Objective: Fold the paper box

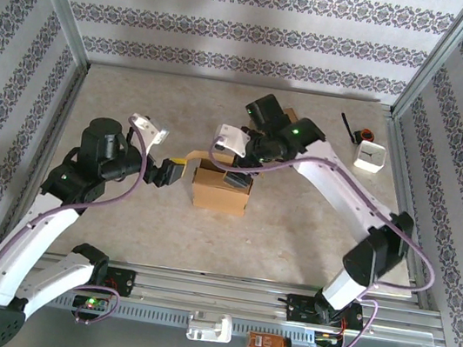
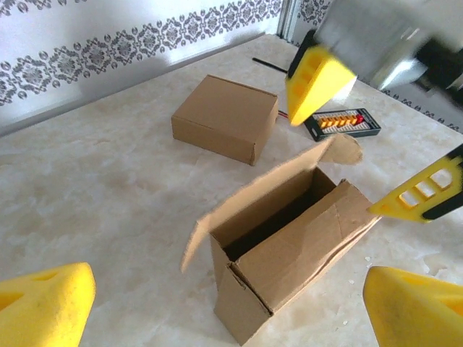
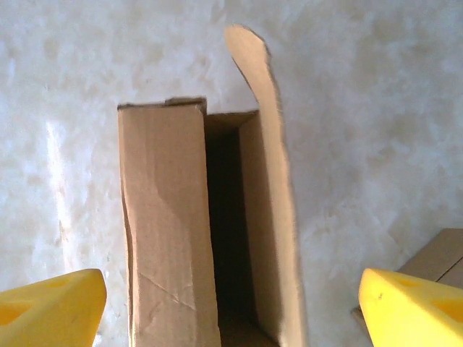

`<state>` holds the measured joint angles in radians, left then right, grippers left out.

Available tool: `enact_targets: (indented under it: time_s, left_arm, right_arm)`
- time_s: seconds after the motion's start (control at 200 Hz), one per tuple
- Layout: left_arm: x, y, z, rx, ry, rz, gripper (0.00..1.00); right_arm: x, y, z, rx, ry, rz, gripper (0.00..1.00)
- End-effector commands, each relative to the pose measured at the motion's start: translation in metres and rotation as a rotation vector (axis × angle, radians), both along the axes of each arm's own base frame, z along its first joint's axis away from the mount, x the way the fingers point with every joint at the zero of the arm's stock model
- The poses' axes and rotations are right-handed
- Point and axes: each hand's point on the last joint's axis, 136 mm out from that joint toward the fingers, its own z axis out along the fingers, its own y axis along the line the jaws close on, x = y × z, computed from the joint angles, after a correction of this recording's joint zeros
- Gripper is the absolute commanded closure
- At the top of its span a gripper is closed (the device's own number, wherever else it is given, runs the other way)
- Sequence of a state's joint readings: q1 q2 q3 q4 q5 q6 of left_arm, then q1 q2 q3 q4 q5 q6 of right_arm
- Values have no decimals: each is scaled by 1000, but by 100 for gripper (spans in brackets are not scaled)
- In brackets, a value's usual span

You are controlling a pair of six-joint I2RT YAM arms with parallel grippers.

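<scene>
Hovering wide open over the box (image 3: 166, 231), with the right end effector (image 3: 231, 289) gripping nothing and one yellow finger (image 3: 51, 307) off each long side of the cardboard. Looks straight down into the dark inside. Cannot tell whether touching the creased wall or only just beside it.

Also spread wide at the left end effector (image 2: 230, 289), gripping nothing. Points at the box from its left side, near it but apart, high over the surface (image 2: 108, 202).

Standing upright about the middle of the surface, in front of both arms, with the top not closed. Shows one long flap (image 3: 266, 87) raised along one long side, rounded at its far end, and diagonal creases on the opposite wall. Shows also a small side flap bent outward at the far corner in the left wrist view.

Lying beyond the box, well apart from it, a second box (image 2: 224, 119), closed and flat on the surface. Just beside that, a black tray (image 2: 343, 124) with small orange parts in a row. Farther to the right in the top view, a white tub (image 1: 370, 156) near the frame of the patterned wall.
</scene>
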<state>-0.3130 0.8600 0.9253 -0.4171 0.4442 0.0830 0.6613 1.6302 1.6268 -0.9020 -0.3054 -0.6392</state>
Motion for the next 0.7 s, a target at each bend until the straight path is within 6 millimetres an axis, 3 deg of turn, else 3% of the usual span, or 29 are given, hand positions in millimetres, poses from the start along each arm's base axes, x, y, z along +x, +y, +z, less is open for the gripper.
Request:
enact_targets:
  time_s: [0.0, 0.105, 0.175, 0.225, 0.285, 0.375, 0.46, 0.55, 0.695]
  left_arm:
    - [0, -6, 4, -27, 29, -22, 5]
    - [1, -2, -14, 5, 151, 14, 7]
    - [5, 1, -21, 18, 209, 46, 9]
    - [6, -2, -25, 8, 247, 42, 10]
    - [4, -22, -28, -78, 288, -46, 10]
    - [9, -40, -42, -188, 350, -60, 10]
    - [25, -25, -65, -184, 411, 115, 11]
    - [39, -9, -82, -181, 467, 266, 13]
    - [54, 6, -86, -229, 513, 399, 9]
  right_arm:
    - [9, -3, 20, 205, 49, -162, 9]
    - [23, -33, 34, 413, 177, -457, 9]
    - [20, -47, 37, 506, 279, -558, 10]
    - [19, -52, 30, 542, 316, -603, 9]
    - [16, -49, 13, 548, 321, -586, 8]
    - [31, -63, -8, 481, 312, -698, 8]
    - [53, -86, -15, 465, 294, -846, 7]
    - [68, -97, -26, 450, 331, -915, 8]
    - [62, -84, -33, 459, 456, -891, 9]
